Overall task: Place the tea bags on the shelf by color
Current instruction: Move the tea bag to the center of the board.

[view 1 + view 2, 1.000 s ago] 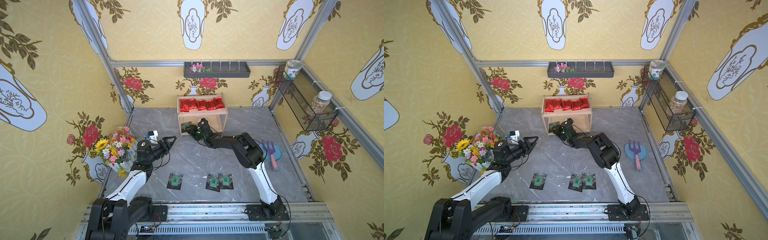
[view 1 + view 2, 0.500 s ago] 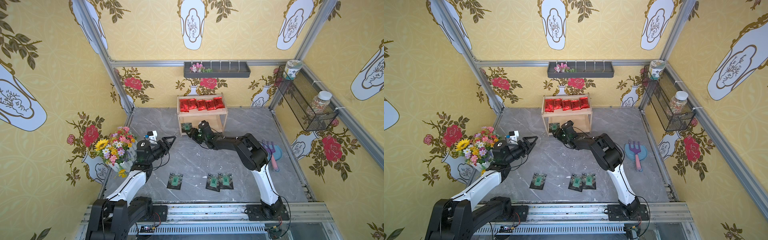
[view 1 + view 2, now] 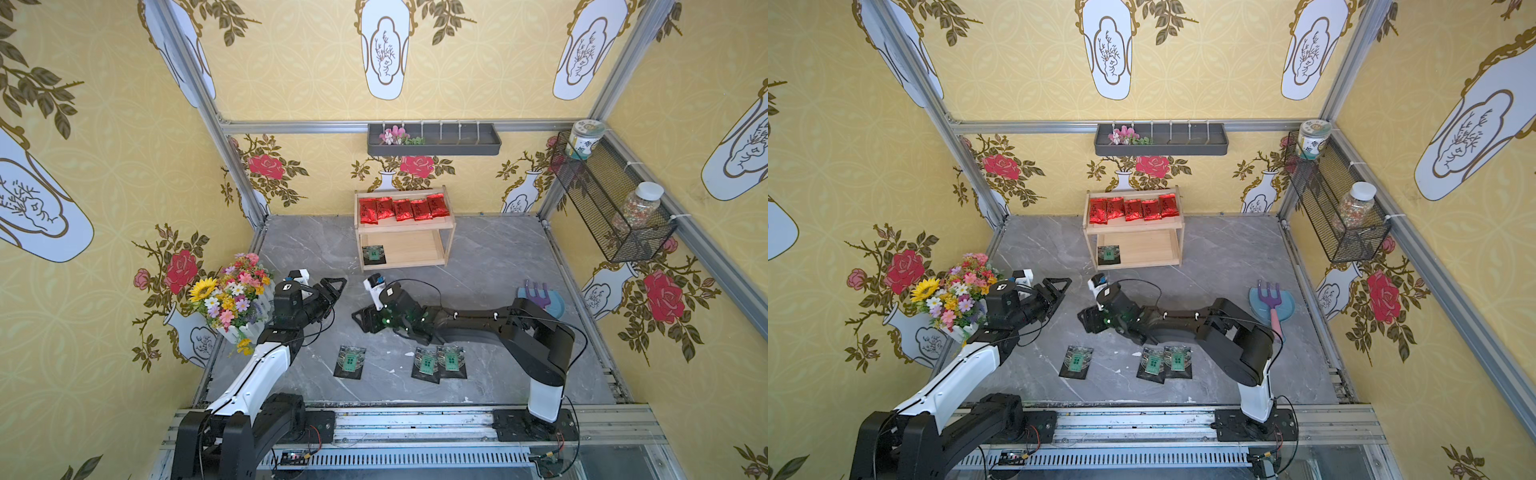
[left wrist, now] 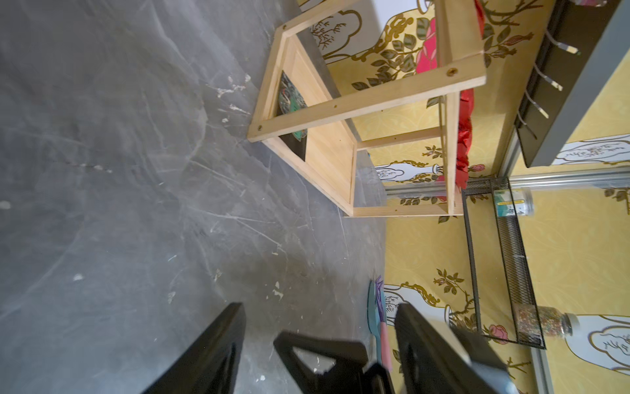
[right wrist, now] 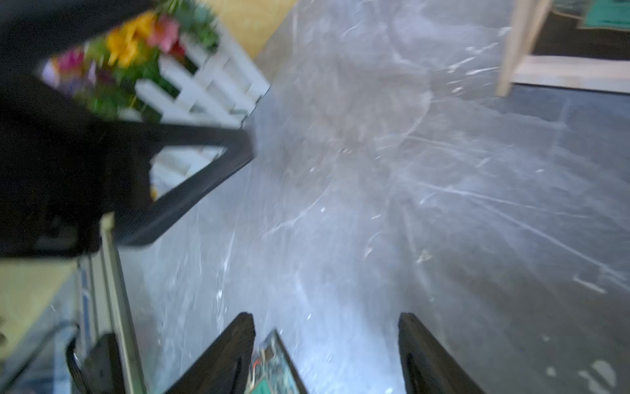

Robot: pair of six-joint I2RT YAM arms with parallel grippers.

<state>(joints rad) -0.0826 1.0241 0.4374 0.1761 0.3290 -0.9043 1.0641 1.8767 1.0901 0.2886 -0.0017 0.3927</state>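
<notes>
Right gripper [image 5: 326,319] wide, empty, between shelf [image 3: 415,227] and lone black tea bag [image 3: 350,361]; bag just beside it, away from shelf. Left gripper [image 4: 321,307] also wide, farther off.

**Staged robotics test cell, dressed as a domestic corner.** The enclosure is framed in aluminium profiles [image 3: 291,126] and lined with printed wallpaper panels [image 3: 291,62] over a marble-patterned floor [image 3: 498,266]. A left arm [image 3: 266,365] and a right arm [image 3: 478,324] are mounted on a base rail [image 3: 415,424]. Household props are set out: a flower bouquet [image 3: 232,295], a wooden shelf [image 3: 405,227] and a wire basket [image 3: 598,199].
</notes>
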